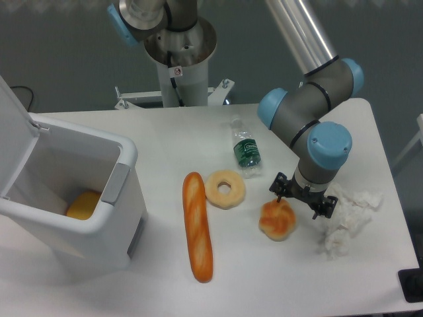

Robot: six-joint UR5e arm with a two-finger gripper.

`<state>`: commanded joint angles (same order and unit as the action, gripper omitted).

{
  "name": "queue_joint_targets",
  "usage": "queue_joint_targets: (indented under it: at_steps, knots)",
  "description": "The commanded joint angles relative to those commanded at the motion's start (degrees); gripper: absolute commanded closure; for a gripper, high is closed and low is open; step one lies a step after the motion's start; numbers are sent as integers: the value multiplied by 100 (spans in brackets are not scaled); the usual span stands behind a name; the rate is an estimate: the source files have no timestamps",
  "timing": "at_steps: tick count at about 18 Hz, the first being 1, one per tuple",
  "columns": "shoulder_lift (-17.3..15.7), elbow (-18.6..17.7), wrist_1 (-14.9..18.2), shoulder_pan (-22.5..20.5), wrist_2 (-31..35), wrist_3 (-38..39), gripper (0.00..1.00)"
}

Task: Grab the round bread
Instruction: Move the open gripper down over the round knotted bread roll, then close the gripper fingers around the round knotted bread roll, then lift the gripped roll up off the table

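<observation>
- The round bread (pixel 277 221) lies on the white counter (pixel 165 139), right of centre in the frame.
- The tool (pixel 301 199) hangs just above the bun's upper right edge, its fingers spread and holding nothing.
- A ring-shaped bread (pixel 225 189) and a baguette (pixel 197 226) lie to the left.
- A water bottle (pixel 246 150) lies above them.
- Crumpled paper (pixel 347 221) sits at the right.

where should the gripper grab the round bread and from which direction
Take the round bread across its widest middle, coming straight down from above. It sits alone on the table with free space on its sides, and its lumpy domed top would probably slip from a shallow pinch, so the fingers should reach low on the flanks. The gripper hovers open just above its upper right edge.
</observation>
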<state>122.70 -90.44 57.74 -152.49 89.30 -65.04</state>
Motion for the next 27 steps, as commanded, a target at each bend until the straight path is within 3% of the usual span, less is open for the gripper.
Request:
queue_joint_targets:
  at_steps: [7,9,13,16,17,27]
  knots:
    - [9,-97,26,97,44,9,0]
    - [26,-97,26,97,35,0,5]
    - [26,-97,26,97,27,17,38]
    - [0,-88,26,97,35,26,89]
    - [0,-88,26,97,35,18,97]
    - [-176,236,26,44,44,-17,100]
